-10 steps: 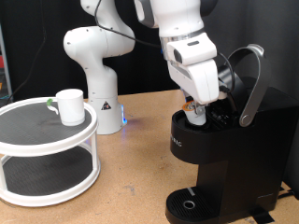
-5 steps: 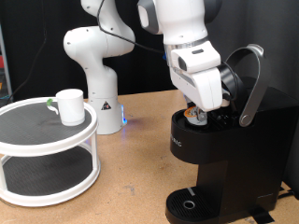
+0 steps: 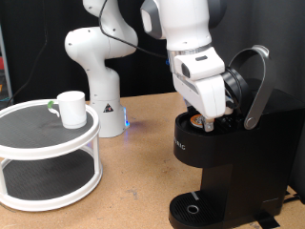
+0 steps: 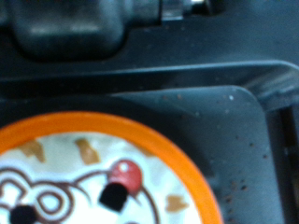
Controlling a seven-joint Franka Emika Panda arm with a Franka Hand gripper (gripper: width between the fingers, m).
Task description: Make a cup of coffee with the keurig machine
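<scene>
The keurig machine (image 3: 229, 167) stands at the exterior view's right with its silver-grey handle (image 3: 255, 84) raised and its lid open. My gripper (image 3: 212, 118) hangs right over the open pod holder. A small pod with an orange rim (image 3: 195, 121) sits at the holder's mouth beside the fingertips. In the wrist view its printed lid (image 4: 103, 182) fills the lower part, very close, with black machine plastic (image 4: 187, 103) around it. My fingers do not show there. The white cup (image 3: 71, 107) stands far off on a round shelf at the exterior view's left.
The cup's round white two-tier stand (image 3: 48, 143) fills the exterior view's lower left. The robot base (image 3: 100, 86) stands behind it on the wooden table (image 3: 138, 181). The machine's round drip tray (image 3: 195, 208) at the bottom holds nothing.
My gripper has moved down and a little to the exterior view's right into the open holder. The pod sits lower, at the holder's mouth. The cup has not moved.
</scene>
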